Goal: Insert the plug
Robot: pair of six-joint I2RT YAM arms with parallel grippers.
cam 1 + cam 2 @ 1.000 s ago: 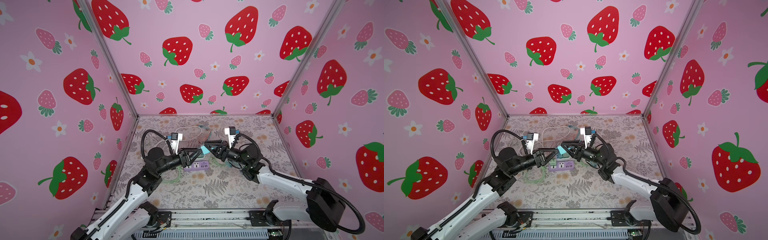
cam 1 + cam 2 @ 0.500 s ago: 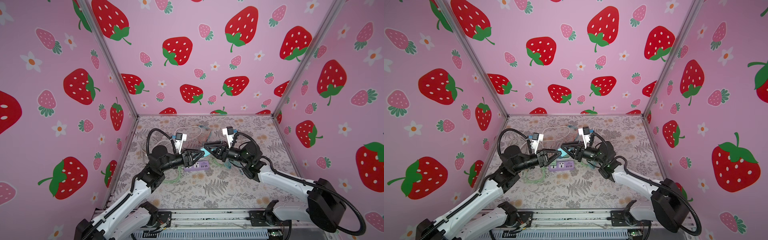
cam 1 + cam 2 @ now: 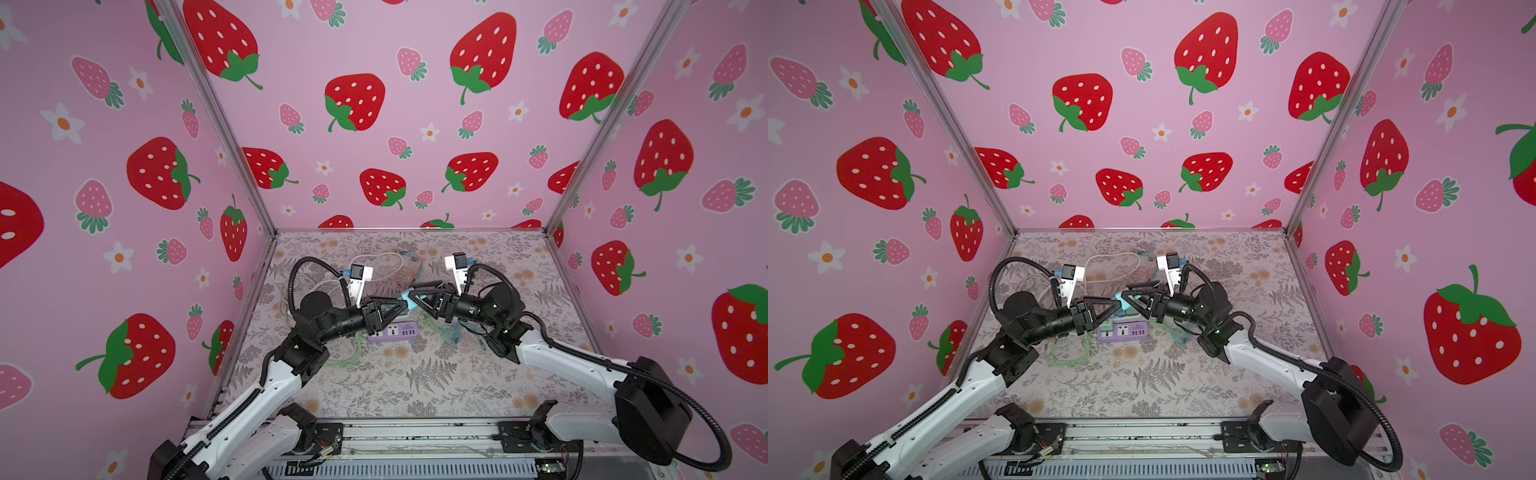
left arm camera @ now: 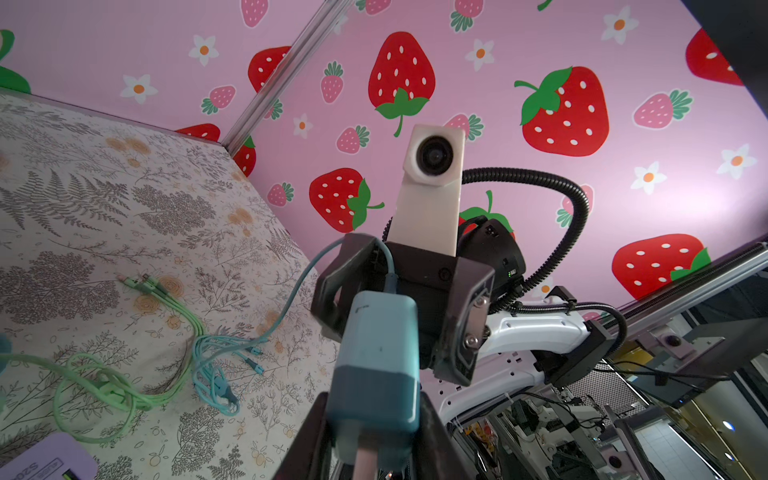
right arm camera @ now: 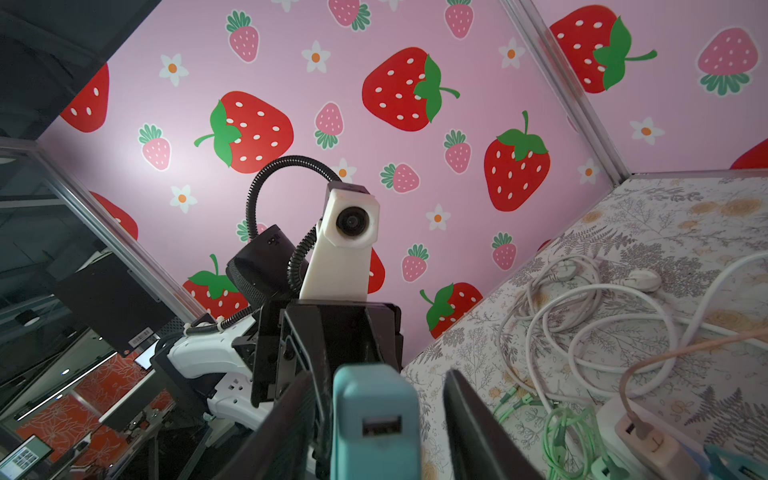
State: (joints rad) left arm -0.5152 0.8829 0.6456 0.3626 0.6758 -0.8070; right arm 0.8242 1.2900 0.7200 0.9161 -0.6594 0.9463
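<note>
Little writing can be read here. The lilac power strip point(image 4: 45, 461) carries a small printed label, seen upside down at the edge of the left wrist view. Its characters are cut off, so I cannot read them surely. The blue plug point(image 4: 380, 353) has a tiny mark near one corner that is too small to read. In the right wrist view its end face shows one USB port point(image 5: 382, 426).

The plug point(image 3: 409, 302) is in the air just above the back edge of the power strip point(image 3: 395, 332), between the two arms. The left claw point(image 3: 400, 306) is closed on it, with a finger pressed on each side of its lower part. The right claw point(image 3: 411, 293) is around the other end, but its fingers stand apart from the plug's sides and a gap shows, so it grips nothing.

In both top views the power strip point(image 3: 1125, 331) lies flat on the flowered table point(image 3: 415, 374), with two sockets and a row of small ports on its upper face. A thin blue cable point(image 4: 216, 357) hangs from the plug down to a bundle on the table, on the right arm's side of the strip. A green cable point(image 4: 104, 386) lies in loops on the left arm's side. Behind the strip, toward the back wall, white cables point(image 5: 582, 311) lie coiled.
</note>
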